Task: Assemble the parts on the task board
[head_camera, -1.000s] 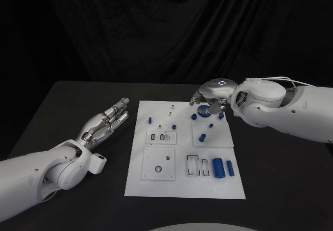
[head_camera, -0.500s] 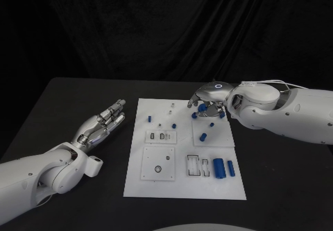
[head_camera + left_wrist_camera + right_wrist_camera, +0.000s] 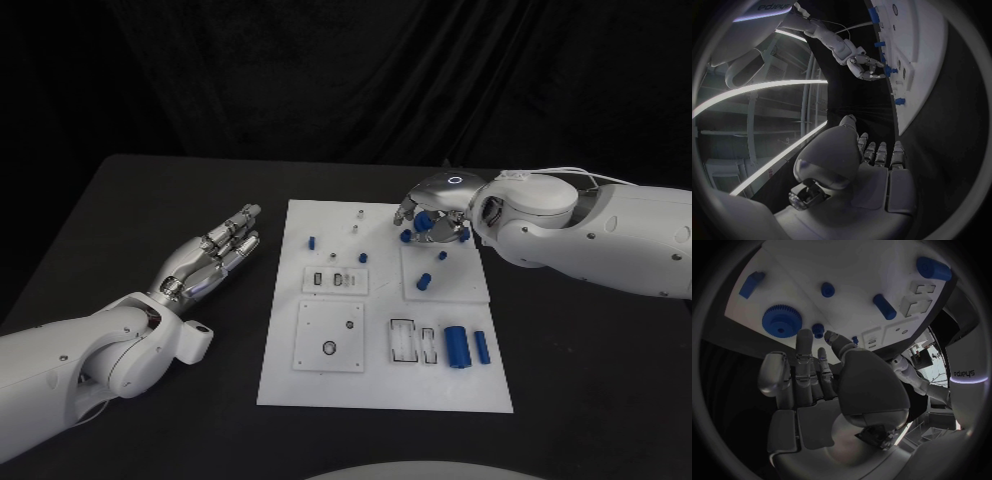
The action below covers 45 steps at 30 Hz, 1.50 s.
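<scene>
The white task board (image 3: 378,375) lies in the middle of the black table. A blue gear (image 3: 423,222) (image 3: 782,320) sits at its far right part. My right hand (image 3: 436,212) (image 3: 817,385) hovers over the gear with its fingers partly closed, their tips beside the gear and a small blue peg (image 3: 818,330); it holds nothing. Near the board's front right lie a thick blue cylinder (image 3: 454,347) and a thinner one (image 3: 480,348). My left hand (image 3: 216,250) (image 3: 873,160) hovers open above the table left of the board.
More small blue parts stand on the board: one (image 3: 310,243) at the far left, one (image 3: 362,257) mid-board, one (image 3: 424,281) at the right. Two white inset plates (image 3: 335,283) (image 3: 330,338) occupy the board's left half. Bare black table surrounds the board.
The camera has shifted slightly. My right hand has sunk a little closer over the gear. The left hand has moved slightly; the parts have not.
</scene>
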Available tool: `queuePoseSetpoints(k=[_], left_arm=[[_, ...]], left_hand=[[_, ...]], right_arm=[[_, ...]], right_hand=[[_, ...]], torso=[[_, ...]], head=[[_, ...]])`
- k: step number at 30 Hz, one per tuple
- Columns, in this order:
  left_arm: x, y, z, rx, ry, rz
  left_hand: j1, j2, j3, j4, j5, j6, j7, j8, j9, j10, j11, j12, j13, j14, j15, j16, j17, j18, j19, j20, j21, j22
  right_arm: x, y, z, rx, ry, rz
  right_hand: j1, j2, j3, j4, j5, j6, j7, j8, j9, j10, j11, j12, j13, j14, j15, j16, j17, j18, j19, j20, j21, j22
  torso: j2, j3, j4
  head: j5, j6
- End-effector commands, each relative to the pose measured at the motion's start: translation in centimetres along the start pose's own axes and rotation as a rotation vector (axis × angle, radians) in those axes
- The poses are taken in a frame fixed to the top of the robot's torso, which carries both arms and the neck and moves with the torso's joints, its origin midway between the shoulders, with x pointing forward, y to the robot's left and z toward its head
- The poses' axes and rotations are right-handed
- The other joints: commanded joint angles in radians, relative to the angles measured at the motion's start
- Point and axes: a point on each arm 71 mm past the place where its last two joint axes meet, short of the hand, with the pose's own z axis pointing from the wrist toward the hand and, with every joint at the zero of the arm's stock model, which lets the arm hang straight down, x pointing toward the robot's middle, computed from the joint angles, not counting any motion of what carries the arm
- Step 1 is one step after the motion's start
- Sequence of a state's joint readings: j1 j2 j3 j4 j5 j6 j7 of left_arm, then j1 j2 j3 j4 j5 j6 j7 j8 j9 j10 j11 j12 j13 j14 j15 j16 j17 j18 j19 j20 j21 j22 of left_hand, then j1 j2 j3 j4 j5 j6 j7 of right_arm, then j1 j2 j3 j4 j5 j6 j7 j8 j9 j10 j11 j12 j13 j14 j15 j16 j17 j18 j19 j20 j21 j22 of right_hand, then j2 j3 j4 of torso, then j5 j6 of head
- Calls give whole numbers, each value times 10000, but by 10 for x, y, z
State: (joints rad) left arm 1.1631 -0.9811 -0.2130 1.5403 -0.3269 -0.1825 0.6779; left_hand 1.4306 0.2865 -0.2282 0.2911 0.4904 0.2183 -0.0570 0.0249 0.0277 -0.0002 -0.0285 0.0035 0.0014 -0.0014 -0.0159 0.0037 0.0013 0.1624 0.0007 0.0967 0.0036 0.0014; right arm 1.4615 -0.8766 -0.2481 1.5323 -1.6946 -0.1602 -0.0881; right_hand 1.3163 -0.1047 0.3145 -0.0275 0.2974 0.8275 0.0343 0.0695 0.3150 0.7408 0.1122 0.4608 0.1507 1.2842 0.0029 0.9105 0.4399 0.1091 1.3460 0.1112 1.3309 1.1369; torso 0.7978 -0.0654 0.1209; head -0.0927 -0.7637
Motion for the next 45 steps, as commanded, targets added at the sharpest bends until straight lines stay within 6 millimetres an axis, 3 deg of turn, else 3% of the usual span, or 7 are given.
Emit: queuePoseSetpoints(k=[1, 4, 7, 15, 31, 37, 45], left_arm=[[1, -17, 0, 2297, 200, -146], [0, -16, 0, 2264, 218, -157], [0, -16, 0, 2244, 231, -166], [0, -15, 1, 2215, 244, -173], [-1, -13, 2, 2117, 270, -179], [-2, -12, 3, 2069, 290, -187], [-3, -11, 3, 2018, 297, -183]], left_hand=[[153, 8, 74, -7, 58, -91, 17, 18, -5, 2, 92, -35, -14, 14, 69, -37, -13, 170, -7, 100, -36, -14], [229, 10, 121, -2, 60, 78, 305, 50, 20, 2, 26, -35, -14, 14, 76, -37, -13, 178, -7, 148, -36, -14], [236, 10, 126, -2, 63, 87, 325, 52, 21, 2, 22, -35, -14, 14, 75, -37, -13, 179, -7, 151, -36, -14], [299, -1, 161, -1, 80, -134, 24, 12, -9, 2, 48, -35, -14, 14, 97, -37, -13, 178, -7, 158, -36, -14], [307, 0, 167, -4, 91, -179, 5, 5, -15, 2, 85, -35, -14, 14, 106, -37, -13, 178, -7, 162, -36, -14], [330, 9, 192, -11, 105, -185, 60, 7, -14, 2, 123, -35, -14, 14, 138, -37, -13, 177, -7, 188, -36, -14], [365, 8, 223, -27, 136, -210, 88, 5, -15, 2, 152, -35, -14, 14, 171, -37, -13, 176, -7, 217, -36, -14]], right_arm=[[3, -2, 0, 176, 218, -91], [5, -2, 1, 172, 266, -90], [7, -2, 2, 170, 330, -86], [11, -2, 4, 140, 392, -63], [20, -1, 9, -85, 382, -5], [20, -3, 10, -207, 122, 12], [16, -1, 7, -551, -622, 64]], right_hand=[[126, 7, 1, 97, -59, 147, 8, 76, 33, 28, -14, -24, 30, 61, 18, 54, 26, -167, 100, -6, 66, 78], [168, 31, 0, 131, -65, 271, 55, 106, 69, 136, -32, 5, 68, 84, 25, 101, 53, -189, 153, -2, 128, 194], [213, 56, 8, 176, -62, 483, 105, 183, 136, 263, -46, 27, 107, 142, 25, 249, 239, -210, 205, 4, 193, 314], [248, 102, 35, 266, -54, 774, 107, 289, 229, 524, -84, 62, 160, 241, 45, 504, 577, -259, 323, 18, 340, 580], [585, 395, 482, 341, -118, 1134, 160, 363, 381, 1229, -149, -203, 60, 383, 51, 923, 1122, -328, 466, 37, 570, 989], [1104, 686, 845, 210, -552, 1596, 338, 553, 592, 2486, -412, -334, -14, 404, -109, 984, 1213, -340, 481, -92, 637, 1139], [1464, 737, 938, 176, -1025, 2028, 465, 701, 806, 3378, -620, -782, -136, 697, -286, 1257, 1725, -268, 249, -270, 401, 861]], torso=[[21, -13, -1], [27, -29, 7], [30, -38, 1], [40, -55, 5], [43, -64, -8], [41, -72, -15], [45, -78, -9]], head=[[3, -15], [-4, -28], [-6, -44], [22, -95], [36, -145], [93, -169], [124, -147]])
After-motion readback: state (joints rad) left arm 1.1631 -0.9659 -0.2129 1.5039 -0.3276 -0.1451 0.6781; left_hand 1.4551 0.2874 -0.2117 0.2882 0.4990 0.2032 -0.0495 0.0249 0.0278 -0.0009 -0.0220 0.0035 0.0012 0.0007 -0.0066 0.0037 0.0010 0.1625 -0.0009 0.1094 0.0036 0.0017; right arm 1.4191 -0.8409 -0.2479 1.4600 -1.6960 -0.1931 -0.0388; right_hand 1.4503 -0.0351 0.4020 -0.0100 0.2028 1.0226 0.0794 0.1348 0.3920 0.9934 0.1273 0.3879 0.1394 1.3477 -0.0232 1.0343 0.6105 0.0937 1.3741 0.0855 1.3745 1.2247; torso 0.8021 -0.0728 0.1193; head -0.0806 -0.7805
